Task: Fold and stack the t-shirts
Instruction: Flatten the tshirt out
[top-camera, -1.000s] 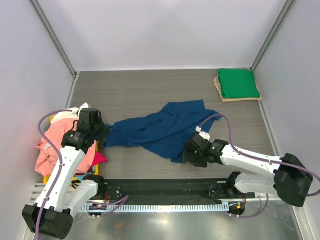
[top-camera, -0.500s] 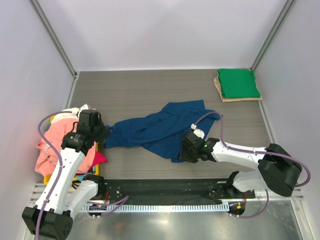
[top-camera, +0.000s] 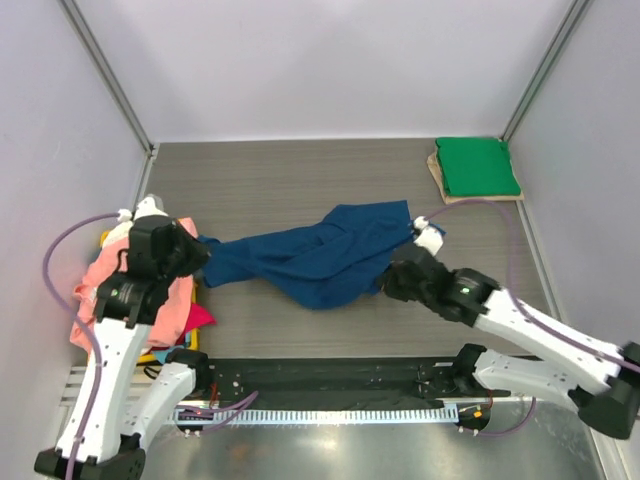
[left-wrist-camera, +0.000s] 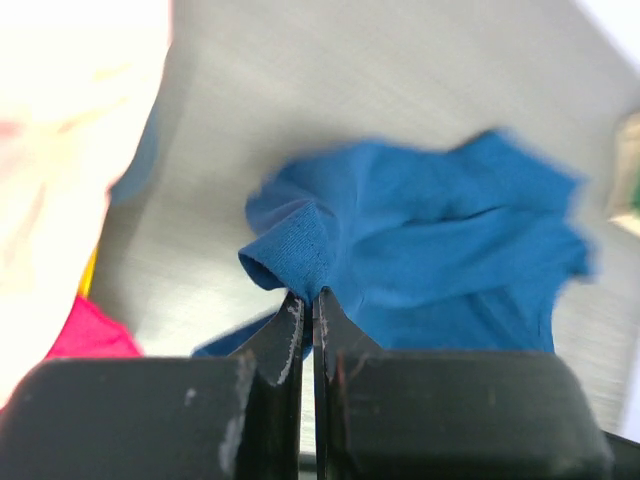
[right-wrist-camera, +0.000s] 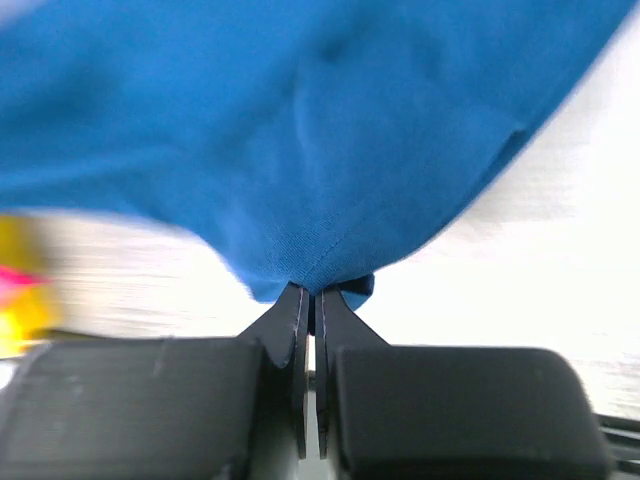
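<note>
A navy blue t-shirt is stretched, crumpled, across the middle of the table between my two arms. My left gripper is shut on its left end; in the left wrist view a fold of blue cloth is pinched at my left gripper. My right gripper is shut on the shirt's lower right edge, and the right wrist view shows the blue hem clamped at my right gripper. A folded green t-shirt lies at the back right. A heap of salmon pink, cream and magenta t-shirts sits at the left.
The green shirt rests on a flat tan board. A yellow container peeks from under the heap of shirts. Metal posts frame the white walls. A black rail runs along the near table edge.
My right gripper closed on the shirt's lower edge and moved up and back with it. My left gripper lifted its end, stretching the shirt out.
</note>
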